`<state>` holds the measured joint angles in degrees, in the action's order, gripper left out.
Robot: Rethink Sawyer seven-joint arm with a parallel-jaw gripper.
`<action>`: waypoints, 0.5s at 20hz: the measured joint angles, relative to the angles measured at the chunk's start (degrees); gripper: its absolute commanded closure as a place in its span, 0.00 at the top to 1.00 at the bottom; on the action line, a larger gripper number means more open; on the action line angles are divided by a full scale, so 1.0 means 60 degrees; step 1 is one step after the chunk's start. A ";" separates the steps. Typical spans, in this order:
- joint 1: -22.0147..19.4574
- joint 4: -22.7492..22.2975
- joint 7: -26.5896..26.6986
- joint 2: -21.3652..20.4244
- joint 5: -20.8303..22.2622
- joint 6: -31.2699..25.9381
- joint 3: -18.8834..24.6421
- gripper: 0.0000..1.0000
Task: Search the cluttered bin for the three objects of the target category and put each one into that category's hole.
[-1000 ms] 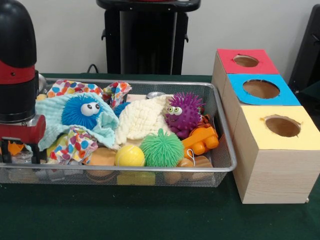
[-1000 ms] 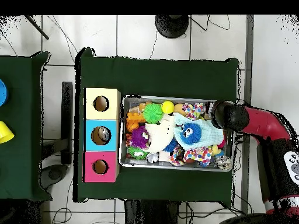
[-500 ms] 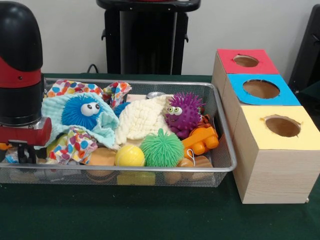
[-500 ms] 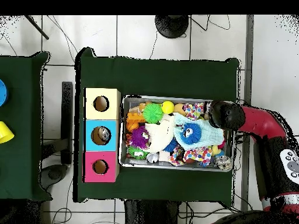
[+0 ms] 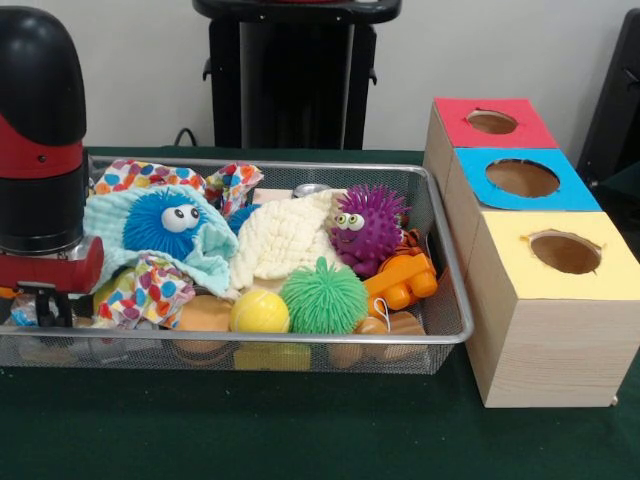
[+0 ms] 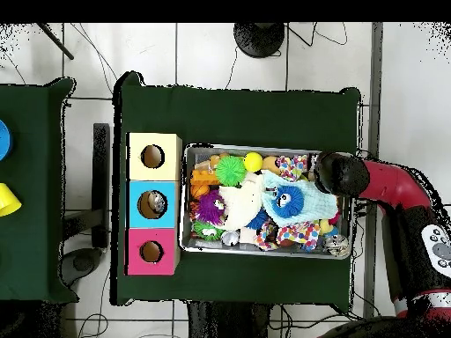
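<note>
I saw the tool (image 5: 40,305) low at the left end of the wire bin (image 5: 445,300), its black tips down among the clutter there; I could not tell if they were spread or pressed together, or if they pinched something. In the bin lay a blue fuzzy ball with eyes (image 5: 165,222) on a light blue cloth (image 5: 215,262), a cream cloth (image 5: 280,240), a purple spiky ball with eyes (image 5: 368,226), a green spiky ball (image 5: 322,297), a yellow ball (image 5: 260,312) and an orange toy (image 5: 400,280). Just beside the bin stood three wooden boxes on the green counter (image 5: 300,430): the red box (image 5: 490,122), the blue box (image 5: 522,178) and the yellow box (image 5: 560,255), each with a round hole on top.
</note>
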<state>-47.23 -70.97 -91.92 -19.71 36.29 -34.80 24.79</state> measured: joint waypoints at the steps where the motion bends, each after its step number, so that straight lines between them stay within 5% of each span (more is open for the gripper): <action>1: 0.0000 0.0001 0.0000 0.0003 0.0002 0.0000 0.0000 0.00; 10: 0.0002 -0.0022 0.0000 -0.0048 0.0016 -0.0053 0.0001 0.00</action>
<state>-47.22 -71.10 -91.92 -20.00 36.38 -35.12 24.80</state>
